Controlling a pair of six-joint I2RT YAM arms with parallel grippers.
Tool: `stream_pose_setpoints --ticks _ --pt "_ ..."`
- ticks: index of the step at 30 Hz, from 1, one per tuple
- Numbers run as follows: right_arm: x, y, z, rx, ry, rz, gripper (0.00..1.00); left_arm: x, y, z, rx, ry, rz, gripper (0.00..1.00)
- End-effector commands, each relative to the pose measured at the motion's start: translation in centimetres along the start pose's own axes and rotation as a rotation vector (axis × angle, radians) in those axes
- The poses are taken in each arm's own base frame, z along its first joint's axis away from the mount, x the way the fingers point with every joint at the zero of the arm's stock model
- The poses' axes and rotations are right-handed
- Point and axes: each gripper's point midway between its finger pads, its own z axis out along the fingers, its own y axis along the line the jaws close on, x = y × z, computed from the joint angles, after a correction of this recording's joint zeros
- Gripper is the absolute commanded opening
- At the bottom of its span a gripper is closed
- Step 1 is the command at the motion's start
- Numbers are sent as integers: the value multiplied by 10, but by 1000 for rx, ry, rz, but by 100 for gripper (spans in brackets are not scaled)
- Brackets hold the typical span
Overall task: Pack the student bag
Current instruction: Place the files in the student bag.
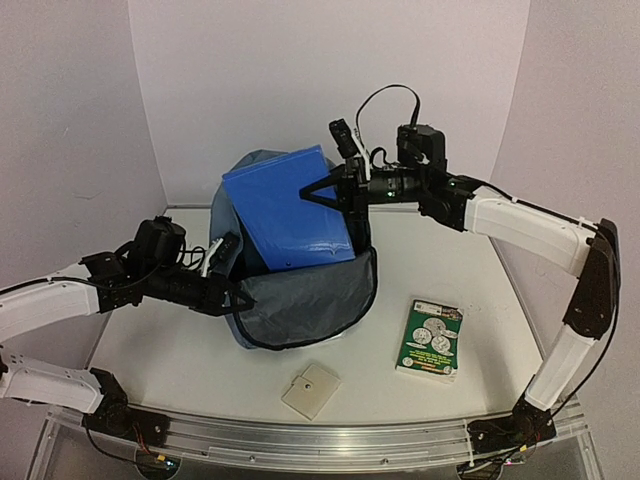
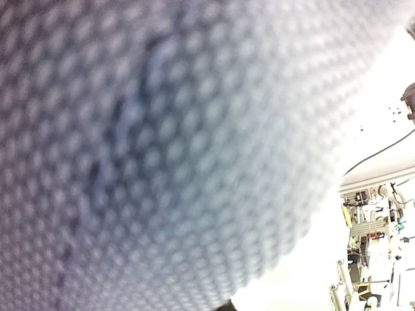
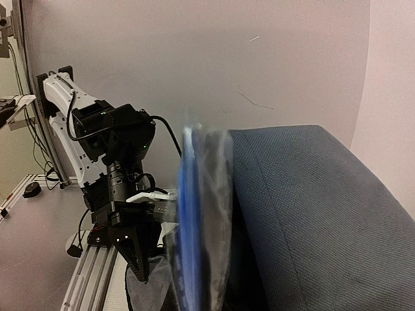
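top: high, near edge, down on counter (image 1: 470,300)
left wrist: against student bag (image 2: 162,162), blurred
right wrist: along blue folder (image 3: 188,227) toward left arm (image 3: 120,139)
shared: student bag

Slate-blue student bag (image 1: 300,300) sits mid-table, unzipped and gaping (grey lining showing).

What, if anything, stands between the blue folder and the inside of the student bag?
Nothing visible does: the blue folder already has its lower end inside the open mouth of the student bag.
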Motion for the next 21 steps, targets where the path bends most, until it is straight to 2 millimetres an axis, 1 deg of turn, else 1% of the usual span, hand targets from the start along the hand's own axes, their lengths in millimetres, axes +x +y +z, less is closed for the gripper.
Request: stream_pose_setpoints --ticks 1,4,6,12,15,16,19,21 --pt "-7 2 8 -74 -20 16 0 -17 -26 -8 70 -26 85 0" --pt "8 -6 17 -66 -3 14 0 -18 -27 -7 82 -36 85 0" --pt "16 -6 23 -72 3 -7 0 -19 -28 -6 88 -39 79 0" --pt "21 -8 40 -74 -57 -48 0 -21 -27 -5 90 -46 73 0" --pt "29 -12 45 -56 -59 -46 1 -23 -26 -5 80 -58 69 0" --pt "33 -15 47 -38 -55 -42 2 -24 -26 -6 76 -66 68 0" --pt "45 -23 44 31 -35 -24 17 -27 -19 -7 36 -92 51 0" --pt "45 -26 39 75 -31 -17 26 -27 -15 -8 15 -98 43 0"
